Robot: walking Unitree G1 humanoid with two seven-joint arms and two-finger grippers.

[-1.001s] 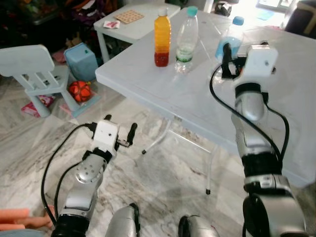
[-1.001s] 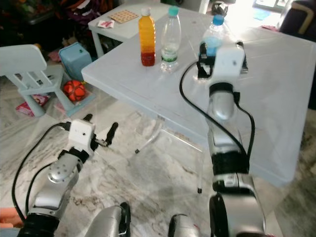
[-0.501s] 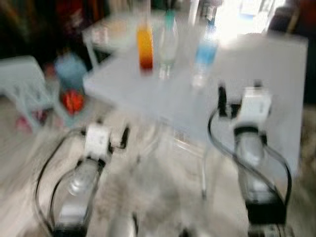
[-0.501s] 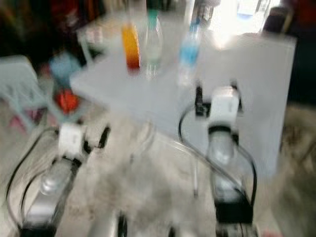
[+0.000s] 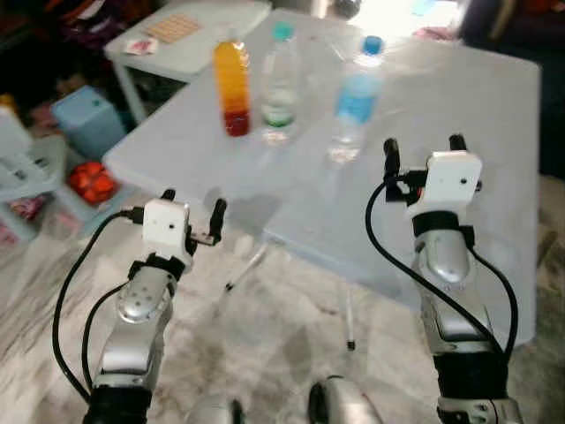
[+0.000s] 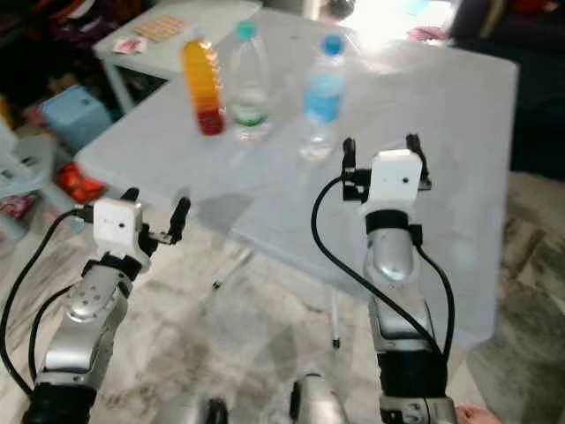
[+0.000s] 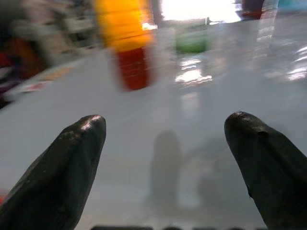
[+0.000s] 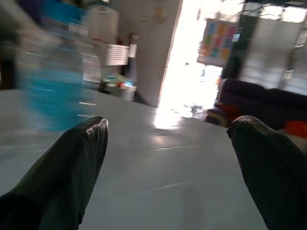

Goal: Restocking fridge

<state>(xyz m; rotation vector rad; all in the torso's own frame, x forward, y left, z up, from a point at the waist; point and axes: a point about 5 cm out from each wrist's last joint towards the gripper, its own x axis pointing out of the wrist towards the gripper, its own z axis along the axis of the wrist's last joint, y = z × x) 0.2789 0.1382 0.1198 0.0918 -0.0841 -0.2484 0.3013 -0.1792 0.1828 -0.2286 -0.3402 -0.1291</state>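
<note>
Three bottles stand on the white table (image 5: pixel 459 79): an orange juice bottle (image 5: pixel 232 88), a clear bottle with a green label (image 5: pixel 280 84), and a blue-labelled water bottle (image 5: pixel 355 102). My right gripper (image 5: pixel 421 148) hovers open over the table, nearer than the blue bottle and to its right, holding nothing. The right wrist view has the blue bottle (image 8: pixel 55 81) blurred beside one finger. My left gripper (image 5: pixel 192 205) is open at the table's near-left edge. The left wrist view looks at the orange bottle (image 7: pixel 125 43) and green label (image 7: pixel 192 43) across the tabletop.
A small white side table (image 5: pixel 190 40) stands behind on the left. A blue box (image 5: pixel 84 119), a red ball (image 5: pixel 88 179) and a pale child's chair (image 5: pixel 18 168) sit on the marble floor at left. Folding table legs (image 5: pixel 349 309) stand below. A dark sofa (image 8: pixel 268 105) is far right.
The camera has swung, shifting the whole scene. My right gripper has drawn back from beside the blue bottle toward the near edge. My left gripper has risen to the table's edge.
</note>
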